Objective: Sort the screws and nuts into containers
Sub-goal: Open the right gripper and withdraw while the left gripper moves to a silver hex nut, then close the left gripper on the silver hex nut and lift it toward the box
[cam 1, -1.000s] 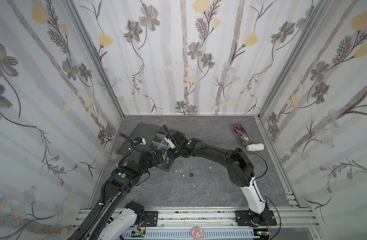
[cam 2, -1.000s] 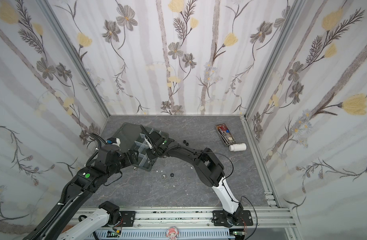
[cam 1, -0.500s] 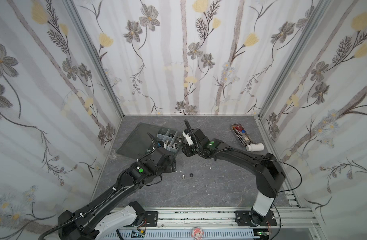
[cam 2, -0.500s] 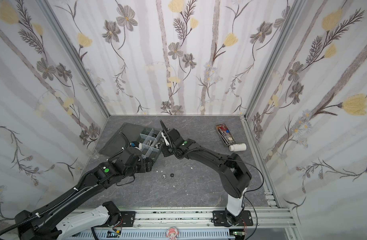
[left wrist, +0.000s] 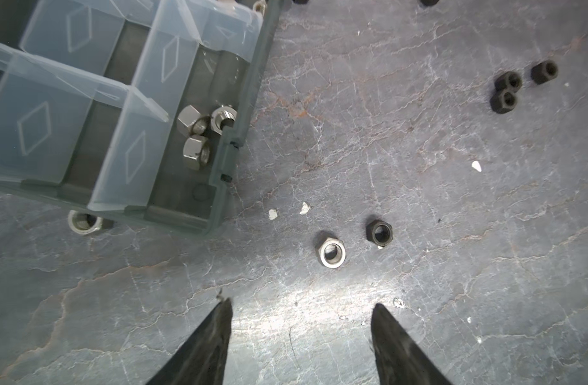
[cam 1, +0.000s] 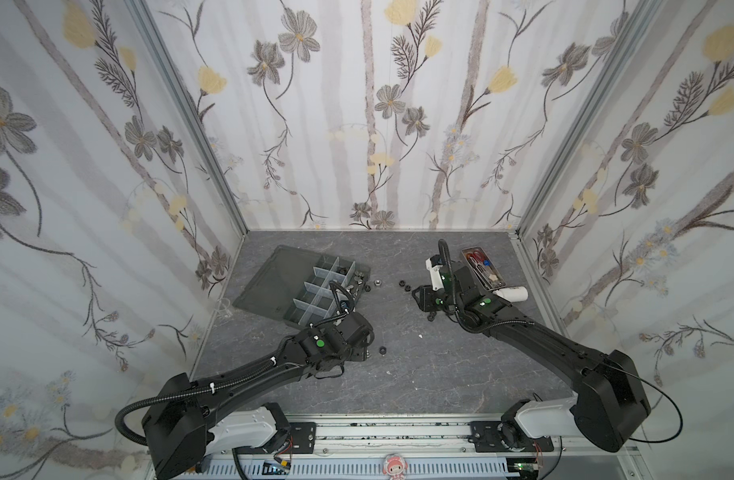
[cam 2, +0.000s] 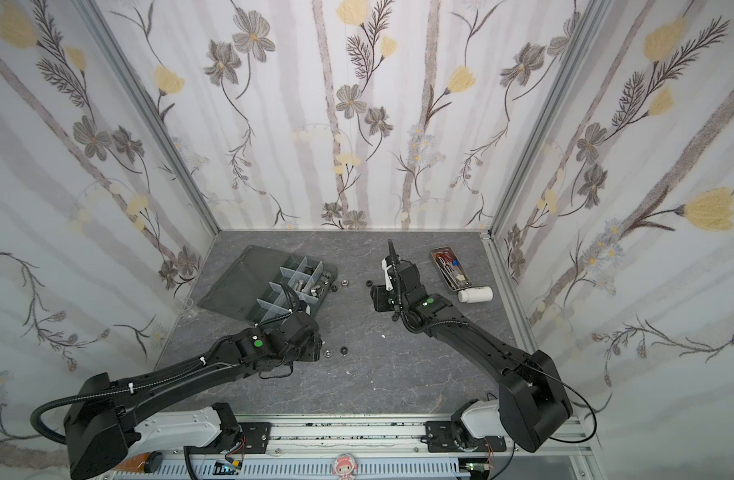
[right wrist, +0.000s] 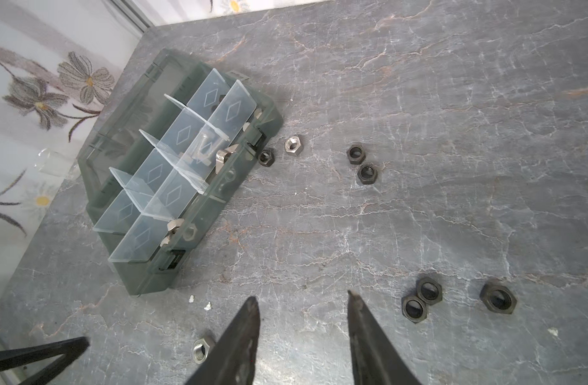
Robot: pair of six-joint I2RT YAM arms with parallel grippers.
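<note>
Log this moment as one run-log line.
left gripper: open, empty, above table near silver nut and black nut | right gripper: open, empty | organizer box: lid open, three silver nuts in corner compartment

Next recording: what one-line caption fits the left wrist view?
Open left gripper poised near a silver nut and a black nut lying on the table beside the organizer box.

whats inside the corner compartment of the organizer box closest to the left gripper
Three silver hex nuts lie bunched in that compartment of the organizer box, in the left wrist view. The clear divider covers part of its floor, hiding anything there.
</note>
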